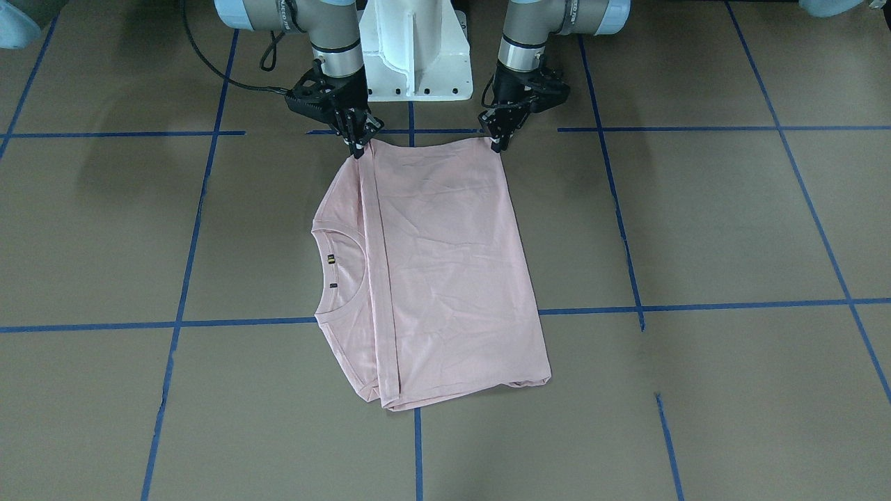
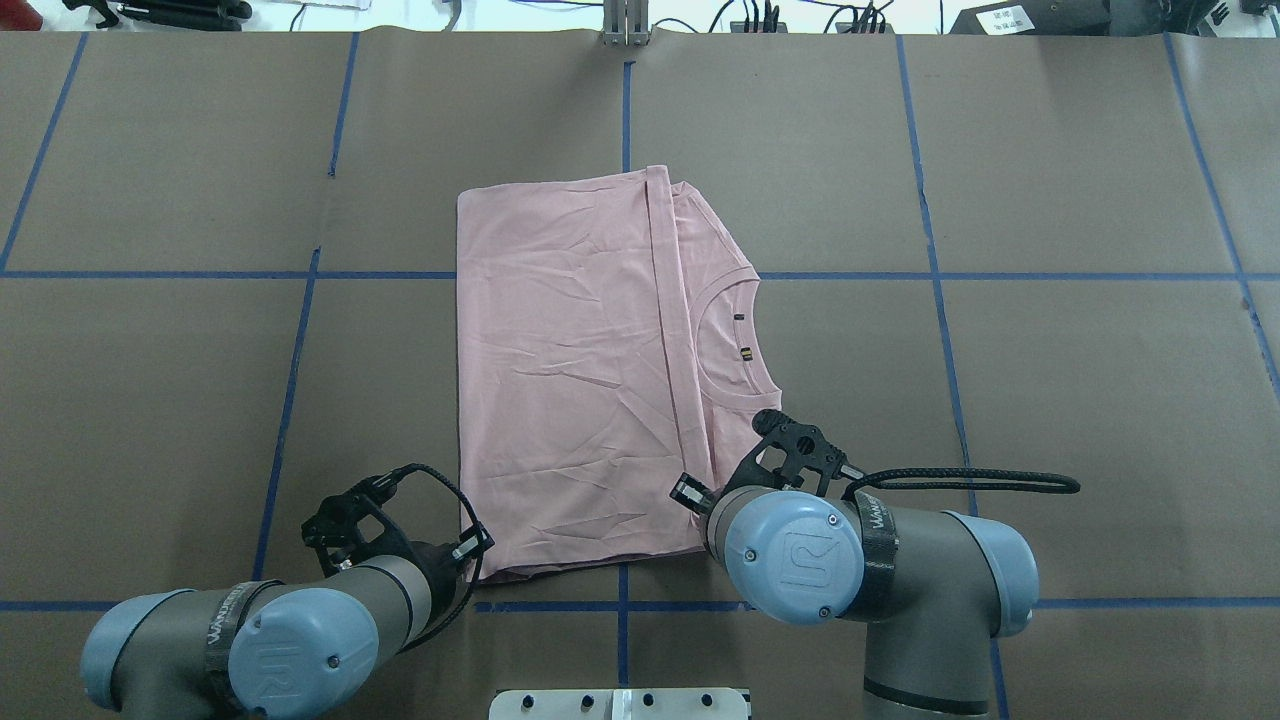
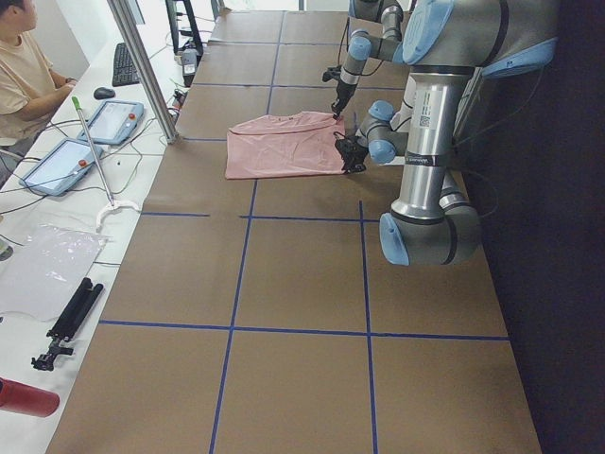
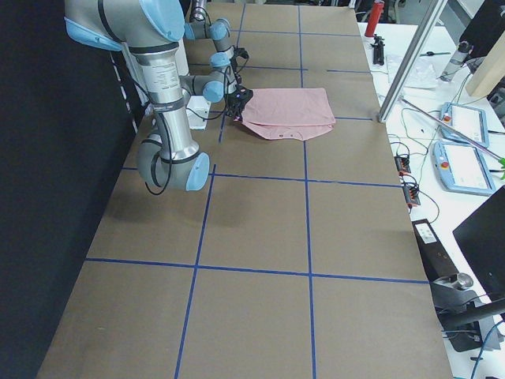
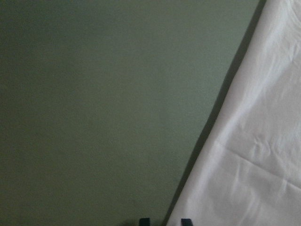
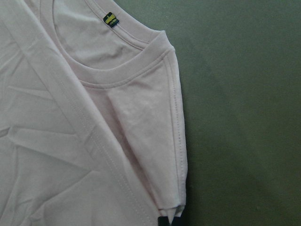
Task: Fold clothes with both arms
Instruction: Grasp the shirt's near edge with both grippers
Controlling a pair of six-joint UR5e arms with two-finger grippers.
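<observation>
Shirt (image 1: pixel 445 264) is laid folded and flat mid-table (image 1: pixel 696 229), with both grippers at its robot-side edge.
Plain pink fabric is turned up, and the collar (image 6: pixel 131 70) and neck label (image 6: pixel 109 19) are exposed on the robot's right side. The right gripper (image 1: pixel 358 147) is set on the collar-side corner, and its jaws are seen together, pinched on the fabric. The left gripper (image 1: pixel 498 142) is placed at the other corner. Its fingertips (image 5: pixel 144 221) are seen slightly apart, with the shirt's edge between them. The shirt is positioned just in front of the white base (image 1: pixel 418 62), and blue tape lines (image 1: pixel 696 129) are crossed by it.
</observation>
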